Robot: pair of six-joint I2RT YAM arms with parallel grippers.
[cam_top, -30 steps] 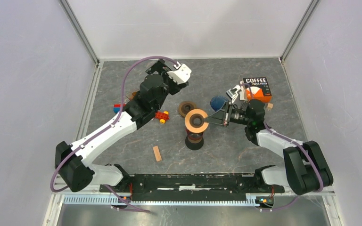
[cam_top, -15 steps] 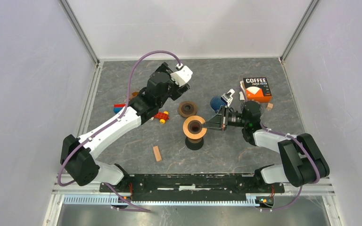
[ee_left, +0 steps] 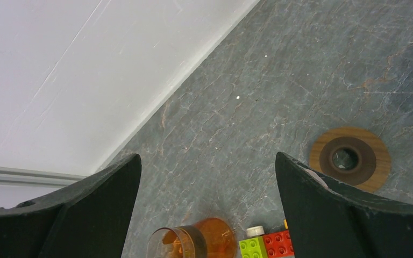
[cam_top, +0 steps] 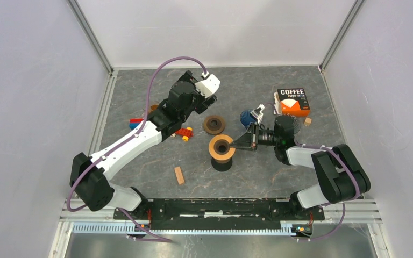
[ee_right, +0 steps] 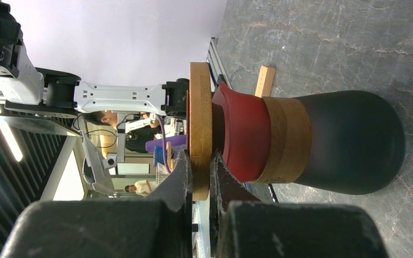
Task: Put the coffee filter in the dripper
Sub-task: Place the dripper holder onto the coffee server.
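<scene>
Right gripper (ee_right: 200,161) is clamped on the rim of the dripper (cam_top: 221,146), its two fingers pinching the flat wooden collar from the right. The red cone sits below that collar on a black base (ee_right: 349,142). A second ago the dripper was higher and nearer the back of the table; now it sits lower on its base, and the right elbow has swung in, away from the near edge. Left gripper (ee_left: 207,158) is spread wide and holds nothing, hanging over the rear left floor much as it did half a second ago.

The coffee filter box (cam_top: 293,102) stands by the right wall, well apart from the dripper. A wooden disc (cam_top: 214,124) lies just behind the dripper, a blue ribbed cup (cam_top: 247,117) is behind the right gripper, and a wood block (cam_top: 179,174) lies front left. Lego bricks (cam_top: 184,133) and an orange glass (ee_left: 193,242) lie under the left arm. Bare floor shows along the back wall.
</scene>
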